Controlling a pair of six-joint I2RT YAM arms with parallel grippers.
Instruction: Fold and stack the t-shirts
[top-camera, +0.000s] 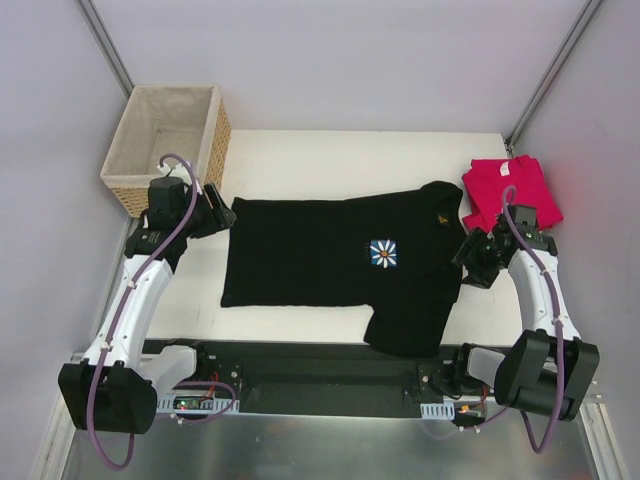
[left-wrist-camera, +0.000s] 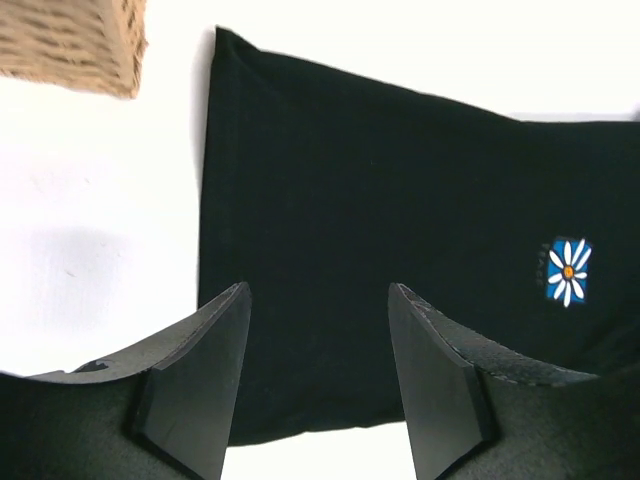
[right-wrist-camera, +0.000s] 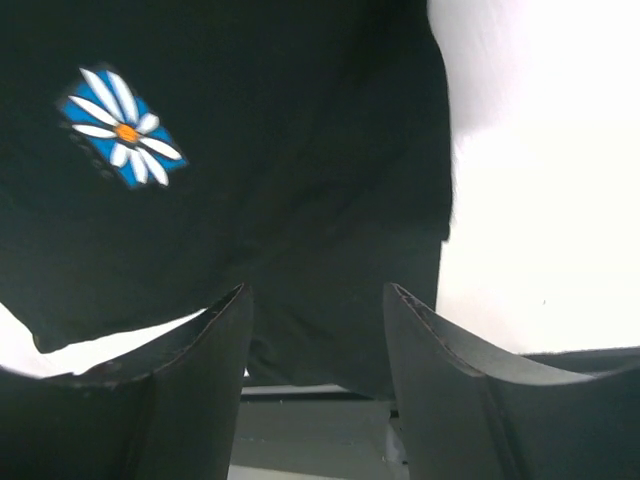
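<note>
A black t-shirt (top-camera: 320, 262) with a blue daisy print (top-camera: 383, 253) lies spread flat on the white table (top-camera: 330, 155), its hem to the left. One sleeve (top-camera: 410, 325) reaches over the near table edge. A pinkish-red t-shirt (top-camera: 510, 190) lies folded at the back right. My left gripper (top-camera: 224, 215) hovers open over the black shirt's far left corner, and the cloth (left-wrist-camera: 380, 200) shows between its fingers with nothing held. Beside the shirt's right end, my right gripper (top-camera: 468, 258) is open above the near sleeve (right-wrist-camera: 340, 300), with the daisy (right-wrist-camera: 122, 127) at upper left.
A wicker basket (top-camera: 170, 145) with pale lining stands at the back left, just behind the left gripper, and its corner (left-wrist-camera: 75, 45) shows in the left wrist view. The black base rail (top-camera: 320, 375) runs along the near table edge. Walls close in the left and right sides.
</note>
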